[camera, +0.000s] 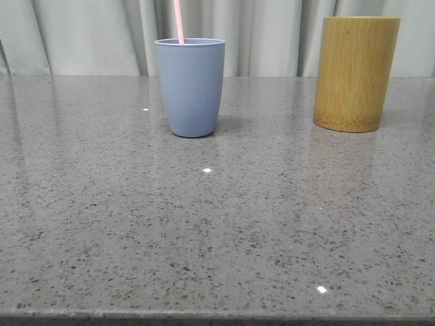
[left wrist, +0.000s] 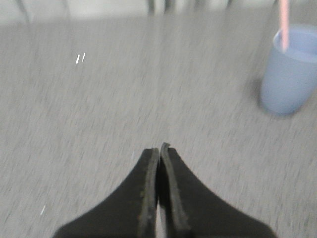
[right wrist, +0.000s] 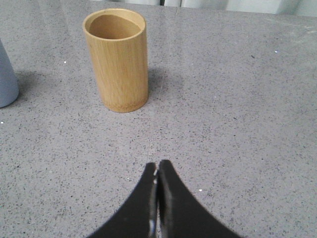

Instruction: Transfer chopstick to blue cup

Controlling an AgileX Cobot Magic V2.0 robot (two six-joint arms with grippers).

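Note:
The blue cup point(camera: 191, 86) stands upright on the grey speckled table, left of centre at the back. A pale pink chopstick point(camera: 179, 21) sticks up out of it, leaning against the rim. The left wrist view shows the same cup point(left wrist: 289, 74) and chopstick point(left wrist: 284, 24), blurred, well away from my left gripper point(left wrist: 159, 148), which is shut with nothing between its fingers. My right gripper point(right wrist: 158, 164) is shut and empty too, hovering over bare table short of the bamboo cylinder. Neither gripper appears in the front view.
A taller yellow-brown bamboo cylinder point(camera: 355, 73) stands at the back right; from the right wrist its inside point(right wrist: 115, 25) looks empty. The cup's edge point(right wrist: 6, 79) shows beside it. A pale curtain hangs behind the table. The table's front edge point(camera: 217, 315) runs along the bottom.

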